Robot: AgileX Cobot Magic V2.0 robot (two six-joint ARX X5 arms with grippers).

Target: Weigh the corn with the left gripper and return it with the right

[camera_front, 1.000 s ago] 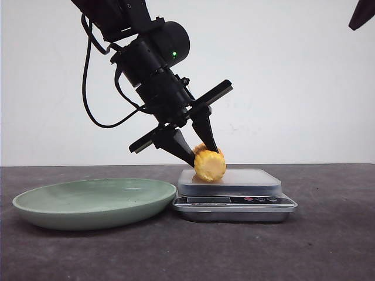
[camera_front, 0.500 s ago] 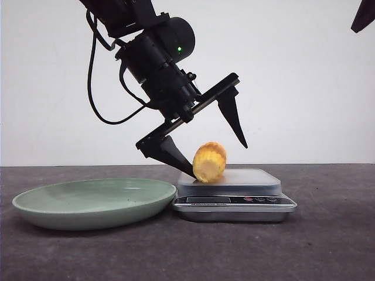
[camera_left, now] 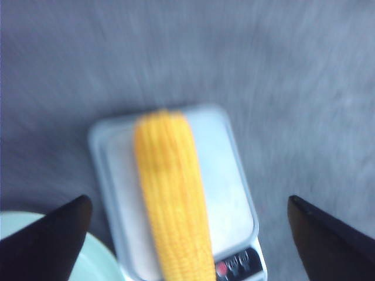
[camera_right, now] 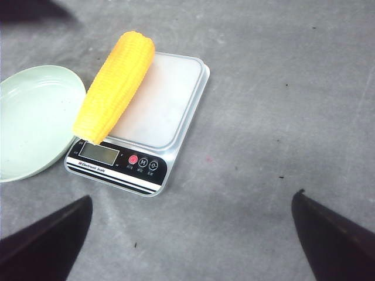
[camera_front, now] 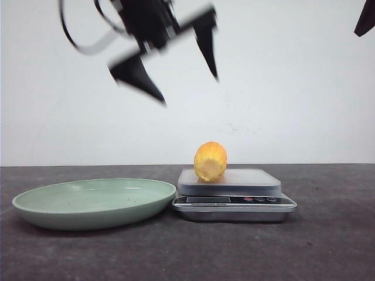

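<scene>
The corn (camera_front: pixel 210 162) lies on the platform of the kitchen scale (camera_front: pixel 252 182), its paler cut end toward the front camera. Nothing touches it. My left gripper (camera_front: pixel 189 89) hangs open high above and a little left of the scale, blurred by motion. Its wrist view shows the corn (camera_left: pixel 173 199) lengthwise on the scale (camera_left: pixel 228 175), between the spread fingers and far beneath them. My right gripper (camera_right: pixel 193 195) is open and empty above bare table, near the scale's (camera_right: pixel 164 99) display side, with the corn (camera_right: pixel 114 88) beyond it. Only one of its fingers (camera_front: pixel 365 20) shows in the front view's top right corner.
A pale green plate (camera_front: pixel 94 205) sits empty on the dark table just left of the scale, nearly touching it. The plate (camera_right: pixel 29 117) also shows in the right wrist view. A white wall stands behind the table.
My left gripper opened, let go of the corn and rose up and to the left. The corn tipped slightly and stays on the scale.
</scene>
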